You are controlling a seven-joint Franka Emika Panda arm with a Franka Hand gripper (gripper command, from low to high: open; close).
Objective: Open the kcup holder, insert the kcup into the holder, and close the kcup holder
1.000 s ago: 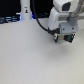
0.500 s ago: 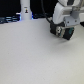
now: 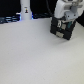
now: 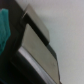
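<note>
I have the arm hanging over bare tabletop (image 3: 35, 55) toward the exterior view's right, well apart from the white robot column. In the wrist view the gripper's pale finger pads (image 4: 40, 42) fill the picture, with only bare white table in front of the fingers, but I cannot tell whether they are spread. A green patch (image 4: 5, 30) beside them is part of the gripper.

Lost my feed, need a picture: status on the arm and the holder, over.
Gripper over bare table, fingers in view, state unknown. Holder not in view. Teal patch at the wrist view's edge, part of the gripper. White robot column stands well clear.
</note>
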